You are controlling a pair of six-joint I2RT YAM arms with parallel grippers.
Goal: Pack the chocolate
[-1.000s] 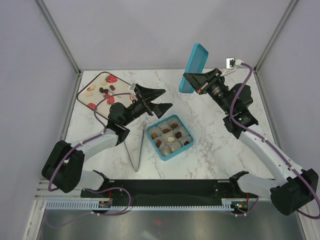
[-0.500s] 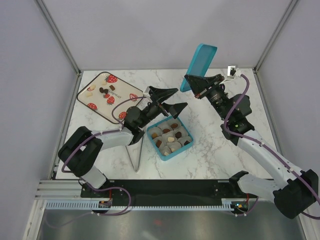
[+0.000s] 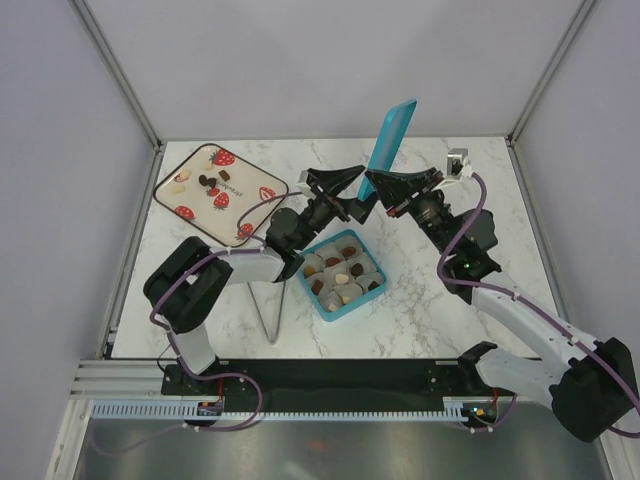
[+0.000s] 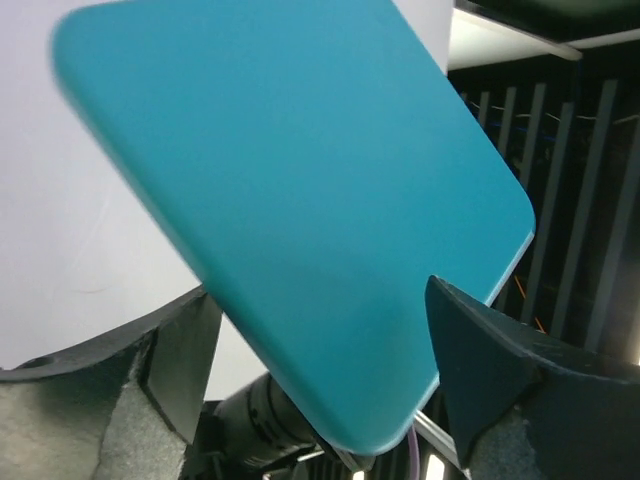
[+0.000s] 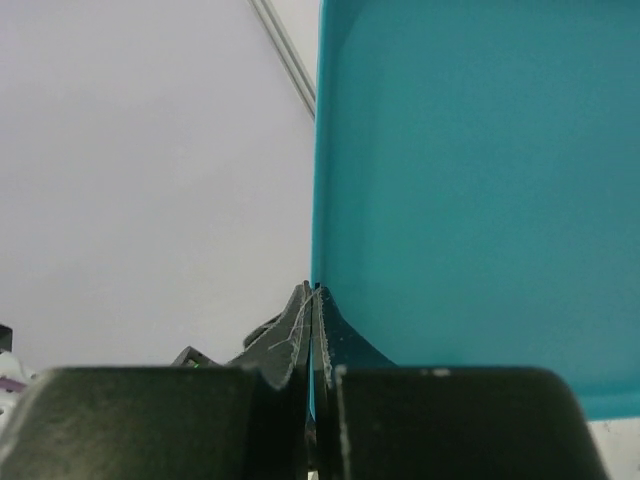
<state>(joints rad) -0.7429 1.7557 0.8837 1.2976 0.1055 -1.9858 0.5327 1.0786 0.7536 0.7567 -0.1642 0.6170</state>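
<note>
Right fingers (image 5: 302,342) pinched tight on the lower edge of a teal lid (image 3: 392,138), lid upright, above and just behind the teal box (image 3: 360,300). Left fingers (image 4: 485,370) spread wide just behind the box, with the lid's lower corner between them; contact impossible to tell. Chocolate (image 3: 342,279) sitting in grey paper cups (image 3: 312,265) inside the box. A few more pieces on the strawberry tray (image 3: 245,180), well left of the box. Metal tongs (image 3: 272,300) flat on the tabletop (image 3: 430,300), just left of the box.
</note>
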